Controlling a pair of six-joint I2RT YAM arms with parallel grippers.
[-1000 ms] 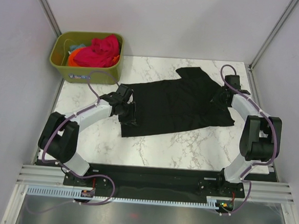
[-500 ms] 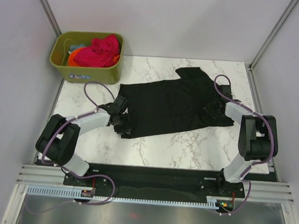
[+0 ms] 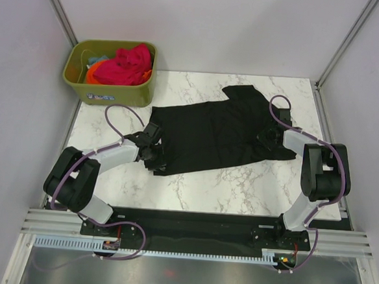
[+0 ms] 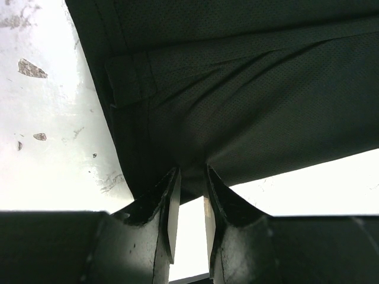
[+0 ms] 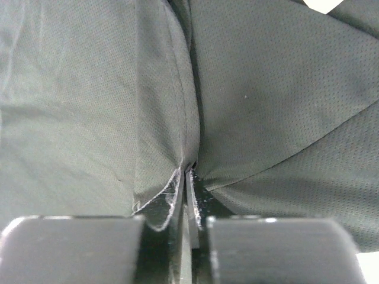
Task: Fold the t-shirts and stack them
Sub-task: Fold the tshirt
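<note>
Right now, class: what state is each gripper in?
Left gripper: slightly open, tips at the hem of the black t-shirt.
Right gripper: shut on the black t-shirt.

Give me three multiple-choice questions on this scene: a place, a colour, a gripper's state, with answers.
1. Where is the olive-green plastic bin?
A. far-left corner of the white marble table
B. near-right corner
C. centre

2. What colour is the cloth t-shirt spread on the table?
A. teal
B. black
C. orange

3. The right gripper is:
A. wide open
B. holding the bin
C. shut on a fold of the t-shirt

A: the top view shows it far left.
B: the spread cloth is black.
C: the wrist view shows cloth pinched in it.
</note>
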